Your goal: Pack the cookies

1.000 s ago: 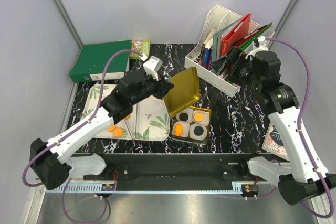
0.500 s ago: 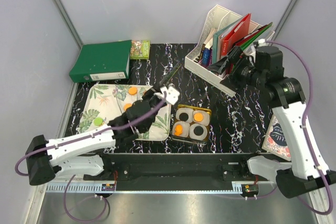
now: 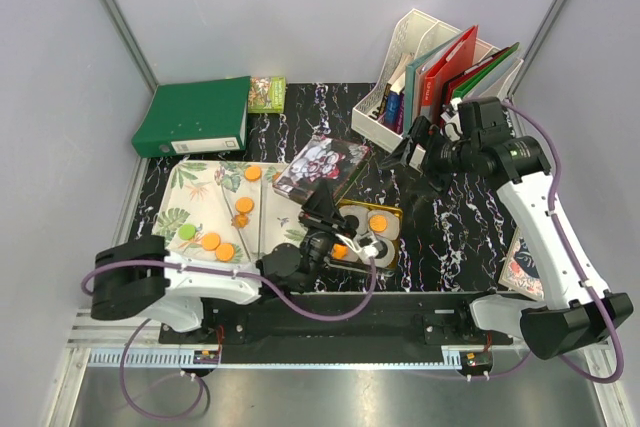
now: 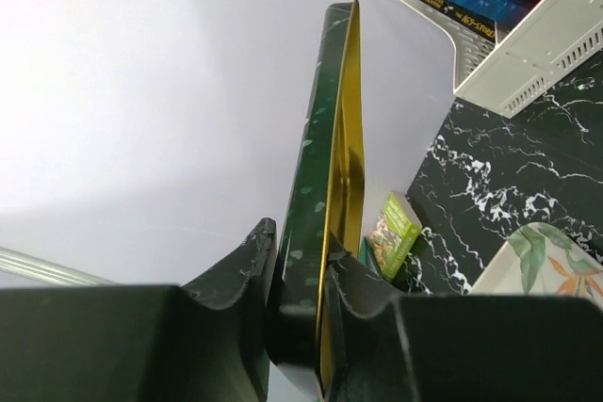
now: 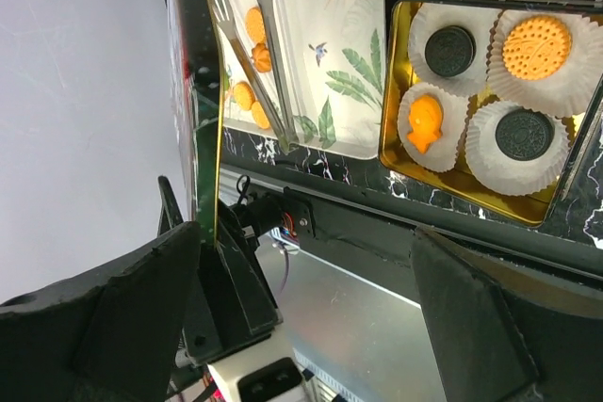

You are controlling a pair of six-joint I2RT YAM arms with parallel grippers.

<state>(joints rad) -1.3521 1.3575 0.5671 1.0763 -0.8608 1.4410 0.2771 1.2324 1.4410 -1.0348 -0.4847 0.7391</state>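
Top external: black marble table point(image 3: 460, 217), both arms over it. White file rack point(image 3: 435, 57) at back right, packed with books and folders. Green binder point(image 3: 195, 117) at back left. Floral tray point(image 3: 195, 187) at left front, tongs point(image 5: 250, 44) lying on it.

Lid point(image 3: 320, 159) next in size: held up on edge between tray and rack, printed face to this camera, gold inside seen from left wrist. Left gripper point(image 4: 300, 251) clamped onto lid's lower edge, one finger on each face, nearly closed, only the lid's thickness between.

Gold tin point(image 5: 388, 91) on table just right of tray, uncovered, four white paper cups point(image 5: 565, 91) inside.

Cookies point(image 5: 537, 47): one in each cup, two orange and two black, same colours on the diagonals. More on tray: loose orange ones point(image 3: 243, 205) scattered across it, plus one green disc point(image 3: 186, 232) near its left edge.

Tin cookies just beside left gripper, slightly right and toward the near edge, not touching fingers. Tray cookies left of it, near but apart.

Right gripper point(image 3: 413, 150) up by rack front, well apart from tin and tray. Fingers point(image 5: 94, 327) spread wide, nothing between them. Right wrist view: tin and tray visible far beyond those fingers.
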